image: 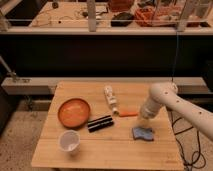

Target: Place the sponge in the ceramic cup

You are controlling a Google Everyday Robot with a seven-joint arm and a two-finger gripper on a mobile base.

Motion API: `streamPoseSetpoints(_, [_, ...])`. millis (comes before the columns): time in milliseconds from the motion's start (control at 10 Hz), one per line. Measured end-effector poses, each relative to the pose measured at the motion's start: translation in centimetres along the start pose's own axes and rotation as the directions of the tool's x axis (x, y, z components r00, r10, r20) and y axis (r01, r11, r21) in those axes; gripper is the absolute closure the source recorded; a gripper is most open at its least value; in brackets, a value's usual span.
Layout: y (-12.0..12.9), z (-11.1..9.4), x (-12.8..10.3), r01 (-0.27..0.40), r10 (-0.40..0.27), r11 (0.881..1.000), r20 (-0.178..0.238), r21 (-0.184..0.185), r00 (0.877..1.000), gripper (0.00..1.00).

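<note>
Locate the sponge [143,133] first. It lies flat on the wooden table [115,152], toward the right-hand side as you view it and near the front edge. Its blue surface is visible, and it rests on the tabletop, not inside any container.

The gripper [145,116] hangs directly over the sponge, at the lower end of the white arm [175,102], which enters from the right edge of the view and rises to the left, then bends down. You cannot tell how far the gripper is open, as its tip merges with the arm's pale casing, but it does not touch the sponge. Note that the sponge sits on the table and is not lifted.

Just beside the gripper, on its left, lies a small orange carrot-like piece [128,113]. Behind that, a white bottle [110,96] lies on its side, pointing toward the rear of the table. Two black bar-shaped objects lie near the table's centre, between the sponge and the orange dish [74,112].

The cup [69,141] stands upright at the front left of the table, just in front of the orange dish and well apart from the sponge. Its pale interior holds nothing that you can see.
</note>
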Motion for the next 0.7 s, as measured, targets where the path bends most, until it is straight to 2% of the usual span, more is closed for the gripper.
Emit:
streamPoseSetpoints(100, [0.2,-0.09,0.31,-0.008,0.008,1.0,0.002,-0.004,1.0,0.26])
streamPoseSetpoints(200, [0.21,-0.17,0.47,-0.007,0.007,1.0,0.004,-0.003,1.0,0.21])
streamPoseSetpoints(700, [0.46,-0.4,0.91,-0.009,0.009,1.0,0.005,-0.004,1.0,0.2])
